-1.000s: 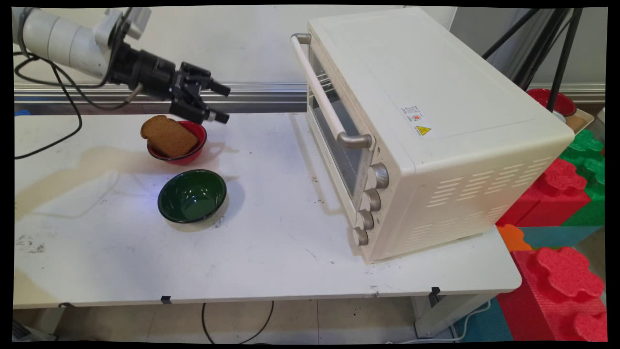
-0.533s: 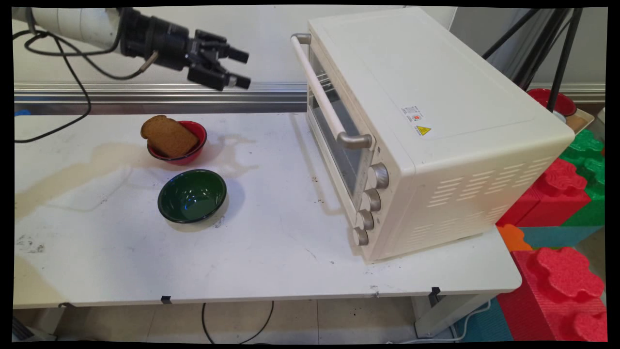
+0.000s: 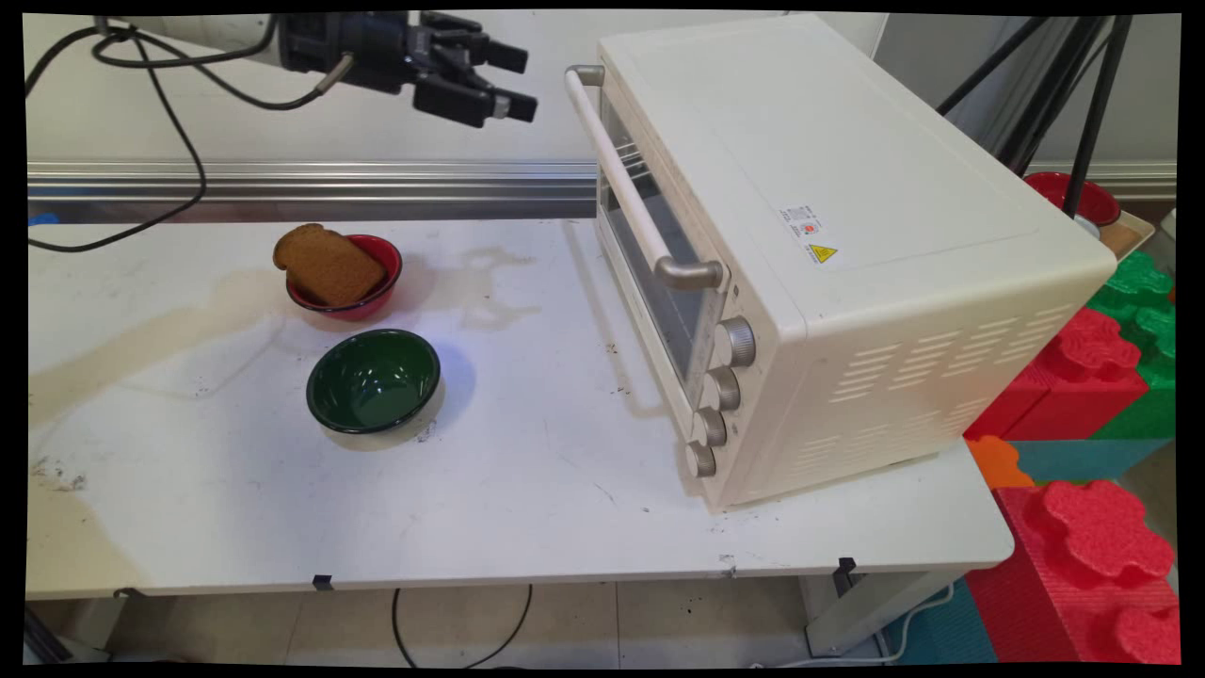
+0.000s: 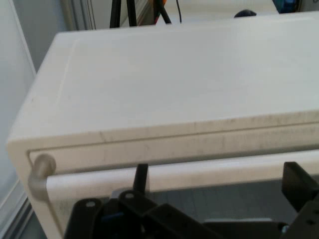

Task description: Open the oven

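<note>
Hand [image 3: 522, 83] spread, empty, high up just left of oven handle [image 3: 621, 179], fingers [image 4: 141, 177] still short of the bar. Advance level, centre the bar before closing. Oven [image 3: 828, 235] on desk [image 3: 527, 471].

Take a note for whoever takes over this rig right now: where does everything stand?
Open and empty, the end effector is raised beside the far end of the handle of the toaster oven, not touching it. The oven door is shut. A bread slice leans in the red bowl at the table's back left; the green bowl in front of it is empty.
</note>
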Available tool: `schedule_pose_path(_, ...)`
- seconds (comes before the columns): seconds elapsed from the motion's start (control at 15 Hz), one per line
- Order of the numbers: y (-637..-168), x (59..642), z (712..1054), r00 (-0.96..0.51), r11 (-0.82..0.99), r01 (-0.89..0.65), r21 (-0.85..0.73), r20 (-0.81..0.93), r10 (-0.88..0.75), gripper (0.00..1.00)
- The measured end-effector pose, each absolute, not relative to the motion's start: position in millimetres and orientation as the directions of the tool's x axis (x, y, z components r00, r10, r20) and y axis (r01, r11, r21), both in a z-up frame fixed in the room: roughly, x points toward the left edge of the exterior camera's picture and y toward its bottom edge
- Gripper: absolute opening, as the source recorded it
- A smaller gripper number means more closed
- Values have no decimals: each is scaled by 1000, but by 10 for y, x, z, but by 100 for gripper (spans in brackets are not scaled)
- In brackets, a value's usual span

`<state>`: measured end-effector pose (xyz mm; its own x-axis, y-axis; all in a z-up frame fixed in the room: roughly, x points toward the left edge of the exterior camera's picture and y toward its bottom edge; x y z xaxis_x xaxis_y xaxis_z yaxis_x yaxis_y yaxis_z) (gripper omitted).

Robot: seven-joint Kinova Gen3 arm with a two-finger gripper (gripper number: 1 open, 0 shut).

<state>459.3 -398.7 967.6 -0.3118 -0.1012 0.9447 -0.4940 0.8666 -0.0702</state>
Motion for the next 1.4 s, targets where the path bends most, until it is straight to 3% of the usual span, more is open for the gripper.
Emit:
schedule_pose_path(0.4,-4165,4359,9653,-310,862,-500,-84,947,-87,100)
schedule_pose_path(0.47,-4180,4342,9648,-310,862,-500,-85,947,-87,0)
schedule_pose_path(1.4,-4337,4029,9378,-321,861,-506,-36,935,-149,0)
